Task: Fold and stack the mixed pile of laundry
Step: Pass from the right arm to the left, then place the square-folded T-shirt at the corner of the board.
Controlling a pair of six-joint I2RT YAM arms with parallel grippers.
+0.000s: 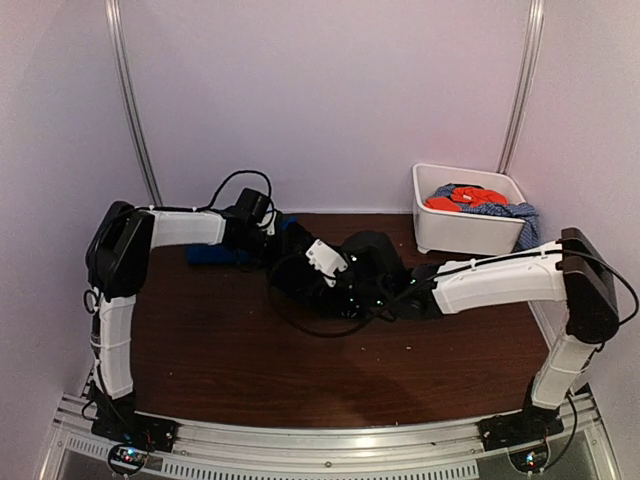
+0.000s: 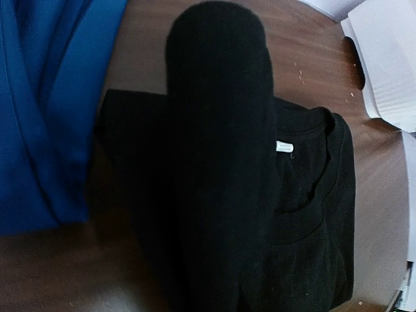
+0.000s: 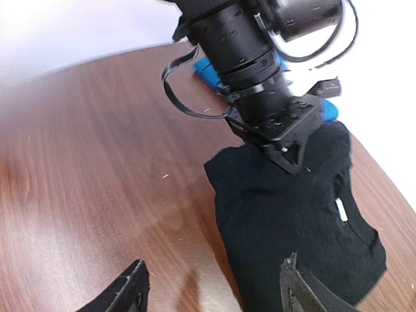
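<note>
A dark brown wooden table point(image 1: 220, 350) with a glossy grain stands in a booth of pale, plain walls point(image 1: 330, 90). Two slim metal poles point(image 1: 135, 110) rise in the back corners, and a ribbed aluminium rail point(image 1: 330, 445) runs along the near edge where the arms are bolted. A white rectangular plastic tub point(image 1: 450, 232) sits at the far right corner of the table. An orange-red cloth garment point(image 1: 465, 197) lies inside the tub, and a blue-white speckled garment point(image 1: 510, 212) spills over the tub's right rim. Just left of the tub, near the middle of the table, lies the large plain black garment point(image 3: 279, 214), folded and lifted at one end, with its neckline and a small white label point(image 2: 284, 146) showing. Farther left of the tub, beyond the black one, the bright royal-blue garment point(image 2: 45, 97) lies on the wood with its edge just beside the black cloth. The left gripper point(image 3: 291, 156) points down onto the far edge of the black garment. Its fingers are closed on the dark cloth. The right gripper point(image 3: 214, 263) hovers well above the near side of the black garment, jaws spread wide and holding nothing.
</note>
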